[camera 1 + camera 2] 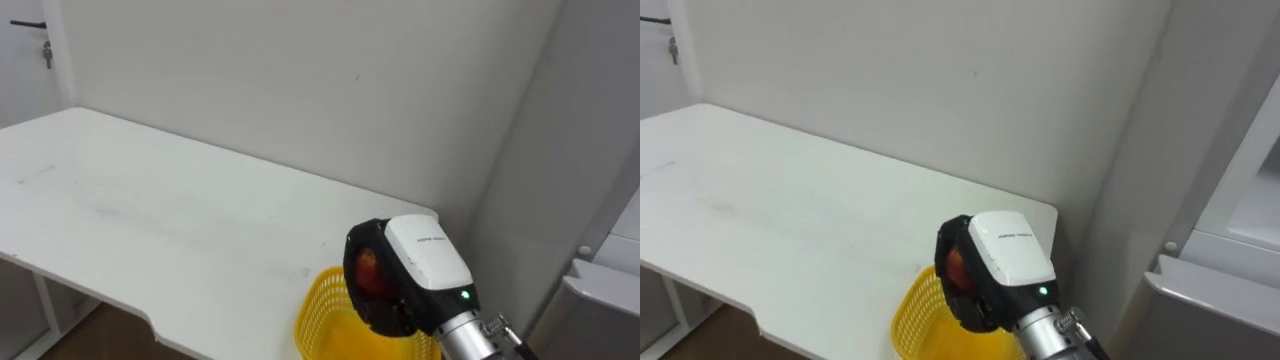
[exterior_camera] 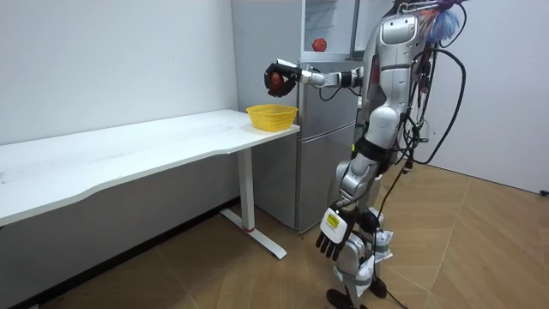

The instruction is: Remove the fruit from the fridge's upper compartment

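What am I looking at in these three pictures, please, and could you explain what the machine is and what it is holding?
This is a humanoid robot on two legs, with two arms that end in hands. The room view comes from a camera standing off in the room: it shows the robot by a grey fridge, at the end of a long white table. The two eye views come from a camera on its head, looking down, so they show almost the same scene. A yellow basket stands on the table's end. The right hand is stretched out above it, fingers curled round a round red fruit. The left hand hangs open beside its leg. Another small red thing sits in the fridge's upper part.
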Motion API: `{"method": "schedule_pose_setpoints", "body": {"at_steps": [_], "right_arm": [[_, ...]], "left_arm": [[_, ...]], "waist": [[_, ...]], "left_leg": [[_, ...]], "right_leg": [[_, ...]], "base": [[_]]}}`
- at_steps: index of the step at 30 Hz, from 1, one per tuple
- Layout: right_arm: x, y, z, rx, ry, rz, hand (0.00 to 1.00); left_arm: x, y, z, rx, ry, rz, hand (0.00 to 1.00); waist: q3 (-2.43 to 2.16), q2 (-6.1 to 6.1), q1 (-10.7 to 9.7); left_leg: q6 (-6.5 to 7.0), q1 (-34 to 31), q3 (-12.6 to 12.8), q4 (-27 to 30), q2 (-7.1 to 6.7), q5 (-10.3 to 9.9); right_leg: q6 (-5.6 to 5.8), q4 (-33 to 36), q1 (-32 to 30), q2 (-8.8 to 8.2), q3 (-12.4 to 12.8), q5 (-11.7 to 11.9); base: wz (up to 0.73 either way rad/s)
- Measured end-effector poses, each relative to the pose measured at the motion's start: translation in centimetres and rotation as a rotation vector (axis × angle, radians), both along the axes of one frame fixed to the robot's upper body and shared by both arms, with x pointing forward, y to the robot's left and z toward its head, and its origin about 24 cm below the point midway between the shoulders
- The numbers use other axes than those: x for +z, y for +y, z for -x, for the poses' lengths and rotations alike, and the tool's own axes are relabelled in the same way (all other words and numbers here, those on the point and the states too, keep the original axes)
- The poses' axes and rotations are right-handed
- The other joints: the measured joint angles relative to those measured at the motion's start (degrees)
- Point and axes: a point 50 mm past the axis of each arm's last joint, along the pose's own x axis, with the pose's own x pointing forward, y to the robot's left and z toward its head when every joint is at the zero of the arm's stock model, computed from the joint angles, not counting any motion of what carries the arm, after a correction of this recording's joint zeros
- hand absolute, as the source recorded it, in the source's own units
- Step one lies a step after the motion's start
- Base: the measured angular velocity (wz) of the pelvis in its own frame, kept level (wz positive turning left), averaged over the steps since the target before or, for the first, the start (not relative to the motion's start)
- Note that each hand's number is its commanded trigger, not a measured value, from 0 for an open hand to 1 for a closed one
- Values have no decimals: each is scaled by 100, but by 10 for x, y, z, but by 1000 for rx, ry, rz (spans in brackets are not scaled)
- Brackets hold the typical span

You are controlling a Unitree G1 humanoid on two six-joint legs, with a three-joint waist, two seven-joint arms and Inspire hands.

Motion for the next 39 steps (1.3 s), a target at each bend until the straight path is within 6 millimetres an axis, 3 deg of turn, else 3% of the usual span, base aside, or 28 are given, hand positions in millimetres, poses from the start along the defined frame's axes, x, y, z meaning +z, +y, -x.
{"method": "schedule_pose_setpoints", "body": {"at_steps": [9, 11, 13, 14, 39], "right_arm": [[-7, -2, -1, -12, 29, 9, 100], [-7, -2, -1, -11, 29, 9, 65], [-7, -2, -1, -11, 29, 9, 5], [-7, -2, -1, -11, 29, 9, 0], [-15, -7, -3, -40, 63, 23, 0]], "left_arm": [[1, 0, -4, -3, -12, 1, 0], [1, 0, -4, -2, -11, 1, 0], [1, 0, -4, -2, -11, 1, 0], [1, 0, -4, -2, -11, 1, 0], [0, 0, -2, 15, -11, -5, 0]], "waist": [[-2, -3, 136], [-3, -4, 146], [-3, -4, 141], [-3, -4, 141], [-2, 56, 128]], "left_leg": [[0, -36, -2, 95, -2, 0], [0, -47, -5, 93, -3, -1], [0, -57, -13, 100, -6, -1], [0, -60, -13, 110, -8, -1], [30, -166, -158, 210, -83, 24]], "right_leg": [[0, 1, -7, -5, 1, 0], [0, 2, -6, -5, 1, 0], [0, 2, -3, -7, -4, 0], [0, 2, -1, -8, -4, 0], [2, 0, 3, -28, -145, 0]], "base": [[0], [0], [0], [0], [3]]}}
